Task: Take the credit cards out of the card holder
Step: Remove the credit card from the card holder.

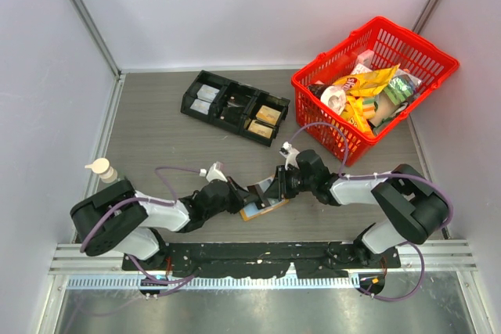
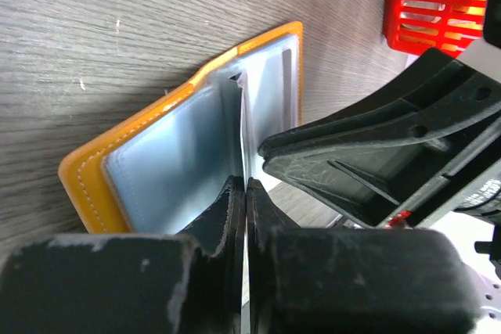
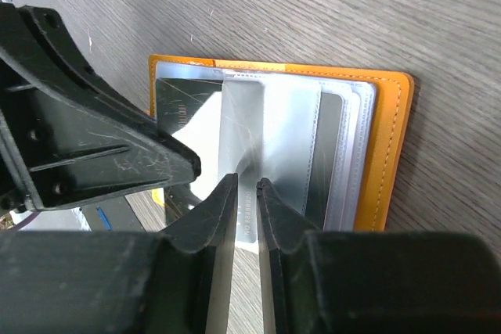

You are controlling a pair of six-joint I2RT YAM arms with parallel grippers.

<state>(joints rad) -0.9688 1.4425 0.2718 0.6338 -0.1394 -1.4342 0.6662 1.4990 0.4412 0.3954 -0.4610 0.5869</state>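
The left jaws pinch a clear sleeve (image 3: 270, 127) of the open card holder (image 3: 389, 146); the right jaws are part open over it.

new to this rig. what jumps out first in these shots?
Both arms meet near the front centre of the grey table: the left gripper pinches a thin pale inner leaf of the open tan-orange bifold card holder, and the right gripper is slightly open over it. Next comes the bright red plastic mesh basket heaped with snack packets at the far right, then the black compartment tray at the far centre.
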